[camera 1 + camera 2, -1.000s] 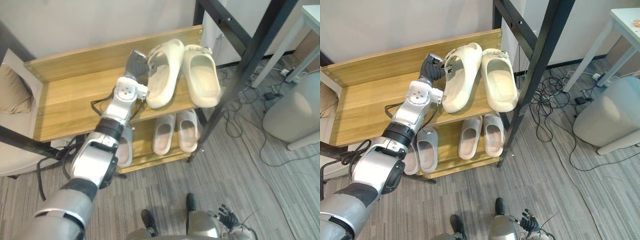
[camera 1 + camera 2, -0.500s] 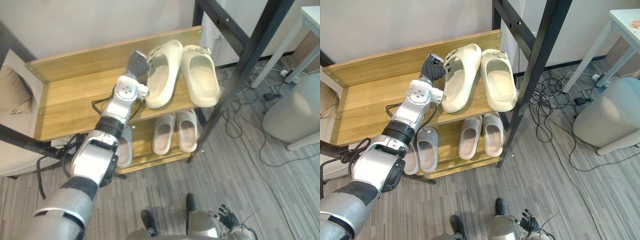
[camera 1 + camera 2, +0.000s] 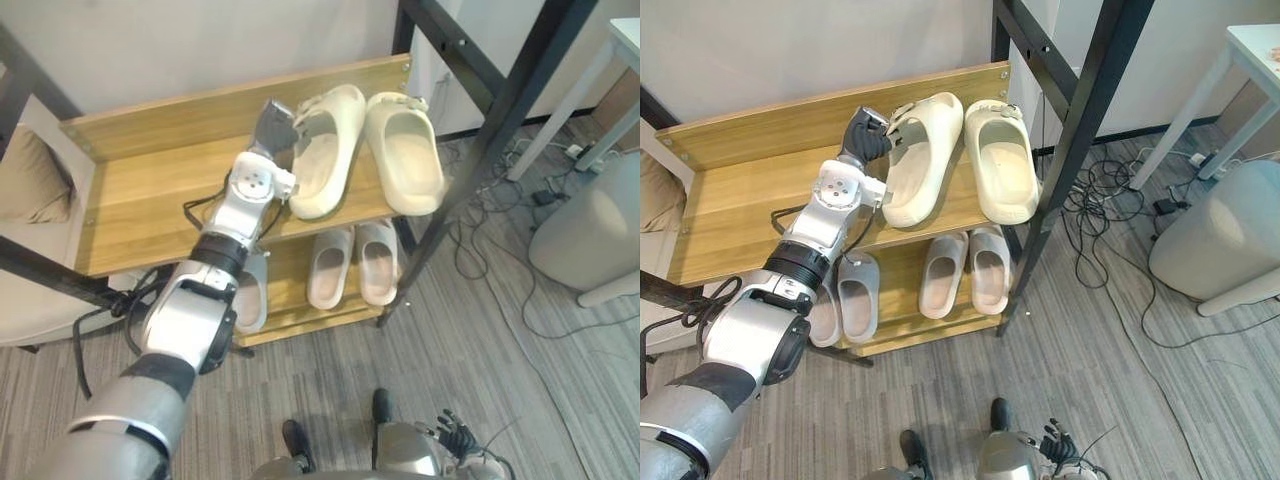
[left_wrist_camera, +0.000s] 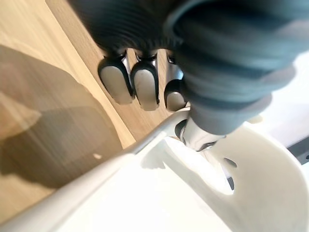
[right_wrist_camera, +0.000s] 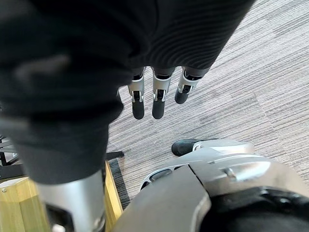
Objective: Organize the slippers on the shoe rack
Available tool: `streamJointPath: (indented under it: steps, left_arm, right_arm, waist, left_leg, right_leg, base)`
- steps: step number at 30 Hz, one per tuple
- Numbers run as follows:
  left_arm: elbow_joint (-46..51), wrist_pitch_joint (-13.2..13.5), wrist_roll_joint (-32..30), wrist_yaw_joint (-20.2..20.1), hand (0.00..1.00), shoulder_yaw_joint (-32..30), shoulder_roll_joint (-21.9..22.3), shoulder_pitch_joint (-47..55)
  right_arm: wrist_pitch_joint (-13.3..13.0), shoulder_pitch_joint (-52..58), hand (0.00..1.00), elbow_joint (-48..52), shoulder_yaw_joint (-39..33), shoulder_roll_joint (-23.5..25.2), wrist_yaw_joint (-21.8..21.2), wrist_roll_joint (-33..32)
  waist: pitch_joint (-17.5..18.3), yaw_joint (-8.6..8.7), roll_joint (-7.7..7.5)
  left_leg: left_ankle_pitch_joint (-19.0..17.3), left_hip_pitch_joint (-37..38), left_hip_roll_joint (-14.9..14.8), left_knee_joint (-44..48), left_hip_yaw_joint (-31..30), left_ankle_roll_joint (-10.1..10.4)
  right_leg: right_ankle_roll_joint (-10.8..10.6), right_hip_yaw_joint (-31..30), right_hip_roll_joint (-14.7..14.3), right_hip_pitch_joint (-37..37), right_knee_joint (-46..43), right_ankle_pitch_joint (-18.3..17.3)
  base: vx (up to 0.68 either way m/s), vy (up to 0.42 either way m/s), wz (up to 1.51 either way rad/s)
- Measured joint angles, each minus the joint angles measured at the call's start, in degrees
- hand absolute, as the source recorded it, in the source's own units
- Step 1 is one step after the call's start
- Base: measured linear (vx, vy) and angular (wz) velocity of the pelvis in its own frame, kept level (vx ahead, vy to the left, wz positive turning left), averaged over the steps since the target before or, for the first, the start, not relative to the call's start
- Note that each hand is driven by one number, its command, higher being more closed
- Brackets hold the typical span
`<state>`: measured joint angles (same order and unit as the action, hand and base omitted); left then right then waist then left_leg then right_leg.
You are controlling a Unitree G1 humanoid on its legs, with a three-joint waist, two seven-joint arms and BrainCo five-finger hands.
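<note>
- Left hand [image 3: 274, 128] reaches to the back of the shoe rack's top shelf [image 3: 140, 195], at the strap end of the left cream slipper [image 3: 322, 155].
- In the left wrist view its fingers [image 4: 145, 86] curl down outside the slipper's side wall, against the wood, while the thumb sits inside, so the wall is pinched between them.
- That slipper [image 4: 159, 198] lies just to the right of the hand, tipped up on its side and turned at an angle, its heel end at the shelf's front edge.
- The right cream slipper [image 3: 405, 150] lies flat beside it; the two are close at the strap ends and apart at the heels.
- On the lower shelf [image 3: 300, 328] a white pair [image 3: 346, 265] stands side by side, with grey slippers [image 3: 856, 296] to its left.
- Right hand [image 3: 455, 436] hangs low over the carpeted floor [image 5: 251, 92], fingers [image 5: 158, 104] straight and loose, holding nothing.
</note>
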<state>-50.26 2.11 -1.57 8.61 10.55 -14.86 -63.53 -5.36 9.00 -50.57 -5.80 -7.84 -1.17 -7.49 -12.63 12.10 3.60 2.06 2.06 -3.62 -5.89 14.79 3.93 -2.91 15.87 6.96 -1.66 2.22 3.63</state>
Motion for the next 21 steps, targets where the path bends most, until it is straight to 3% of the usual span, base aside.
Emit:
streamJointPath:
  steps: [7, 8, 21]
  left_arm:
    - [1.55, 0.01, -0.61, 0.00, 1.00, -0.23, -0.04, 1.26]
    - [2.05, 0.01, -0.63, 0.00, 0.00, -0.50, -0.03, 1.65]
    - [2.29, -0.42, -3.45, 1.39, 0.00, -1.95, -2.93, 2.58]
  right_arm:
    - [0.01, 0.00, 0.00, -0.05, 0.36, -0.15, 0.01, 0.01]
    - [0.01, 0.00, 0.00, -0.08, 0.38, -0.16, 0.01, 0.02]
    - [0.02, 0.25, 0.00, -0.31, 0.56, -0.40, 0.00, 0.03]
  waist:
    - [0.01, -0.07, 0.01]
    - [0.01, -0.09, 0.01]
    - [0.01, -1.69, 0.01]
  left_leg:
    - [0.10, 0.06, -0.17, 0.00, -0.93, 0.09]
    - [0.10, 0.06, -0.20, 0.00, -1.02, 0.09]
    - [0.10, 0.05, -0.31, 0.00, -1.35, 0.10]
  right_leg:
    - [0.04, 1.08, -0.06, 0.64, -0.01, -0.31]
    - [0.04, 1.16, -0.08, 0.68, -0.01, -0.34]
    - [0.04, 1.43, -0.16, 0.93, -0.01, -0.44]
  base:
    - [-0.02, -0.015, 0.07]
    - [-0.01, -0.012, 0.03]
    - [0.00, 0.000, 0.00]
